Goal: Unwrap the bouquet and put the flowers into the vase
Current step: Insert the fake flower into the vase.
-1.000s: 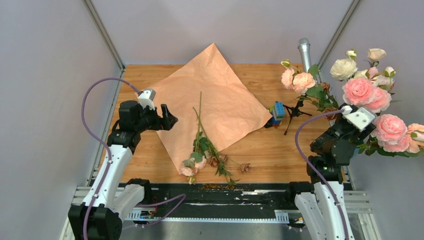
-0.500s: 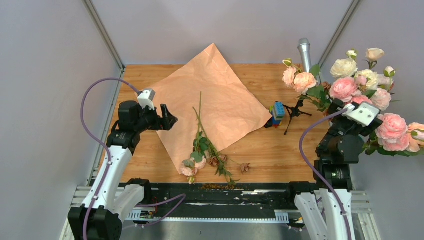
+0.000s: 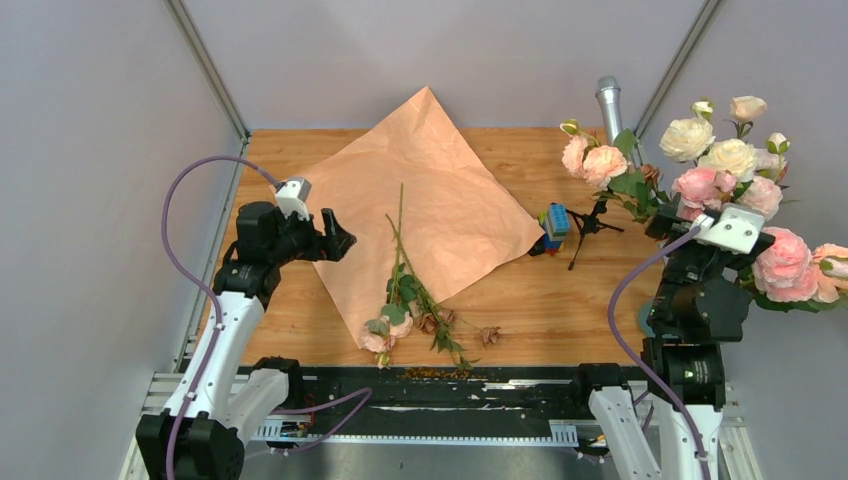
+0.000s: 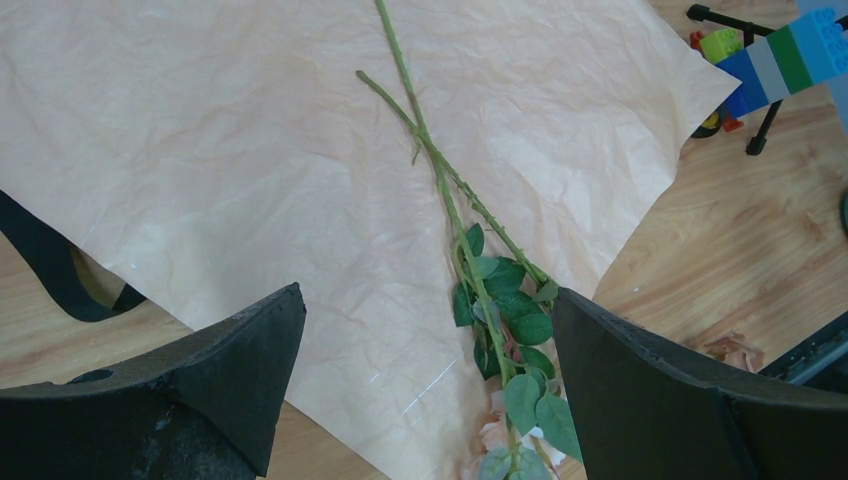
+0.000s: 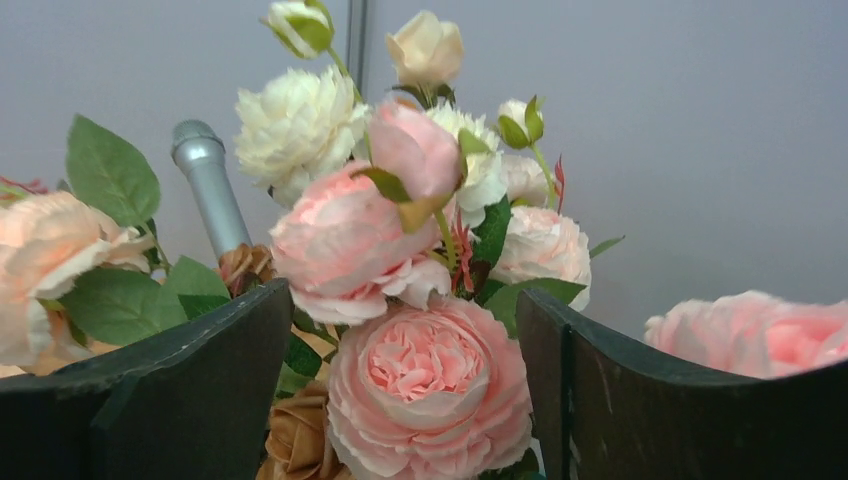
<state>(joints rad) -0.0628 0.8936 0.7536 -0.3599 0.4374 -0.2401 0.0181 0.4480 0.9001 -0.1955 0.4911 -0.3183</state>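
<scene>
My left fingers (image 3: 338, 236) are spread wide and empty, hovering over the left side of the kraft paper (image 3: 440, 170). The paper lies unfolded flat on the table (image 3: 560, 300). Loose flowers (image 4: 470, 260): a couple of long thin leafy stems lying across the paper, pink heads at its near tip. Dried brown bits (image 3: 489, 334) sit on the wood beside them. A black ribbon (image 4: 55, 275) pokes out from under the paper's left edge. My right fingers (image 5: 400, 300) are parted and clamp nothing. They are raised at the table's right side and pointed at the rose bunch (image 3: 715, 175), with pink and cream heads right in front of the gap. The bunch stands upright at the right edge. Vase (image 3: 641, 316): only a teal sliver shows just left of my right arm, the rest is hidden. The microphone (image 3: 608, 100) is behind the bunch, and a toy block (image 3: 555, 222) sits just off the paper's right corner.
</scene>
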